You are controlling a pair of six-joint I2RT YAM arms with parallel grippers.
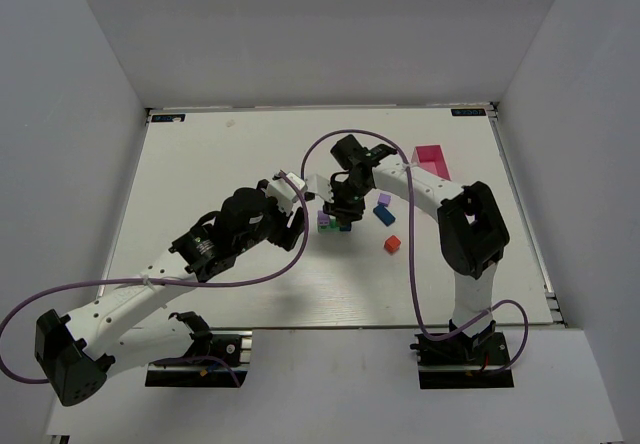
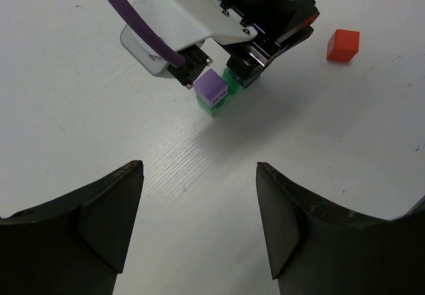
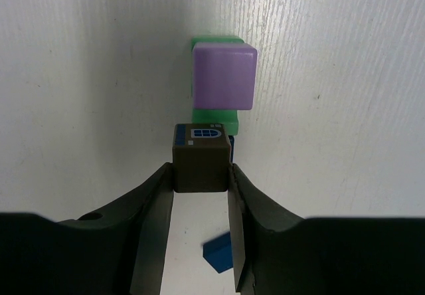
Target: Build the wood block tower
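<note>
One brown cube (image 3: 201,154), likely light, hard and slippery, sits clamped by flat sides in my right pincer (image 3: 201,181).

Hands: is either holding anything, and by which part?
The right hand pinches a brown cube by its two opposite sides; the left hand holds nothing.

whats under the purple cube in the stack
A green block sits under the purple cube, its edges showing on two sides. Its middle is covered, so anything else beneath stays unseen.
</note>
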